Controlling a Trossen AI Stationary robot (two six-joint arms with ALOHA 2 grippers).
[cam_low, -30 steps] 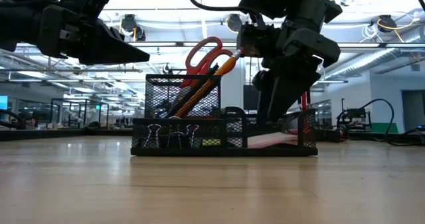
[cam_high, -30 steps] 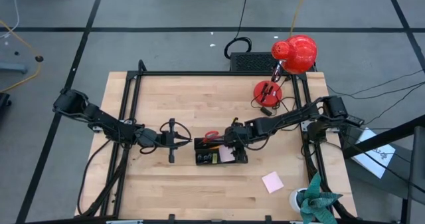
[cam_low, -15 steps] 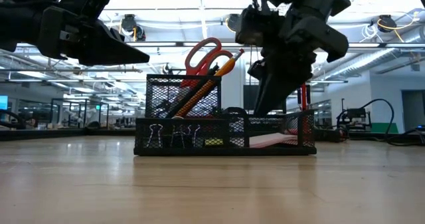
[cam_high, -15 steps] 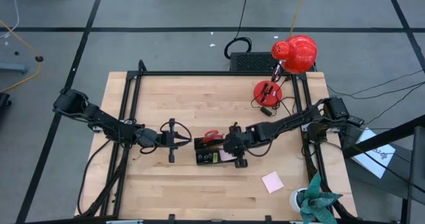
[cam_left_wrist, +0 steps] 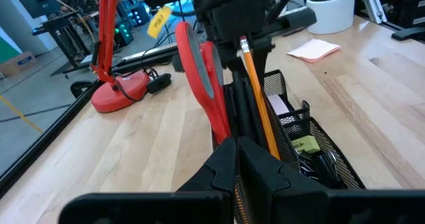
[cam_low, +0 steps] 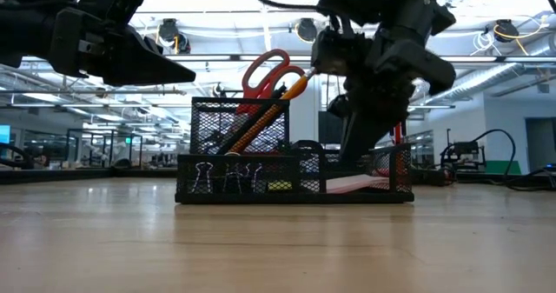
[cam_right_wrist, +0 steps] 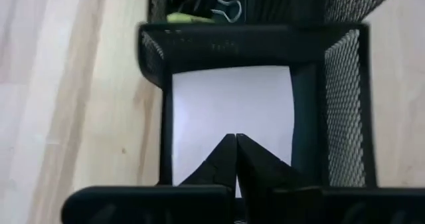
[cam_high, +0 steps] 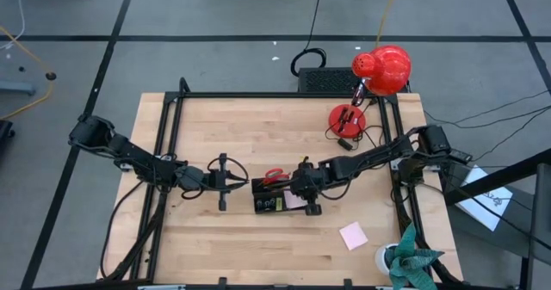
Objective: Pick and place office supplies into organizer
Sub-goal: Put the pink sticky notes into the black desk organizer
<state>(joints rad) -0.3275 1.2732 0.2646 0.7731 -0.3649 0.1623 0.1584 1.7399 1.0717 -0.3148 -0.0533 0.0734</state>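
The black mesh organizer (cam_high: 277, 197) stands at the table's middle. Red-handled scissors (cam_low: 265, 71), orange pencils (cam_left_wrist: 255, 91) and dark pens stand in its tall cup. Binder clips (cam_low: 217, 178) and a yellow-green bit (cam_right_wrist: 186, 16) lie in its low tray. A pale sticky-note pad (cam_right_wrist: 232, 104) lies flat in the end compartment. My right gripper (cam_right_wrist: 236, 139) is shut and points down into that compartment. My left gripper (cam_high: 244, 184) is shut and empty, just left of the organizer, pointing at the scissors. A second pink pad (cam_high: 353, 235) lies on the table near the front right. My right gripper's shut fingertips (cam_right_wrist: 229, 151) come from above, pointing down over the middle of the pad in the organizer's end compartment. I cannot tell whether they touch the pad.
A red desk lamp (cam_high: 379, 70) with its round base (cam_high: 347, 118) stands at the far right, and a black box (cam_high: 323, 79) with cables behind it. A potted plant (cam_high: 405, 260) stands at the front right corner. Bare wood lies toward the table's near edge.
My right gripper has closed from open to shut at the pad compartment, barely moving. My left arm has kept still.
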